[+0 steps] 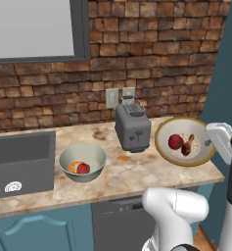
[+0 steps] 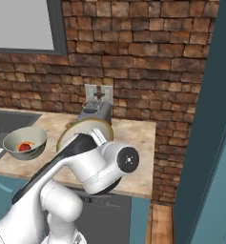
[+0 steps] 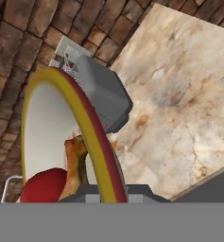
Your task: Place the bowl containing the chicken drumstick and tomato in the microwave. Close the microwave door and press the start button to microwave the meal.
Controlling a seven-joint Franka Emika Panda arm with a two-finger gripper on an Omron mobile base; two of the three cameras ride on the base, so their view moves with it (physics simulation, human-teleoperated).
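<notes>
The gripper (image 1: 211, 143) pinches the rim of the bowl (image 1: 162, 142), jaws closed on it, tilted above the counter (image 1: 132, 171). The tomato (image 1: 175, 142) and chicken drumstick (image 1: 188, 145) sit inside. The toaster (image 1: 132, 125) stands just beside.

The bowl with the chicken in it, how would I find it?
Find the grey toaster on the counter. The bowl on its right side is wide, cream, gold-rimmed and tilted, with a tomato and chicken drumstick. The other bowl is deeper and greyish.
</notes>
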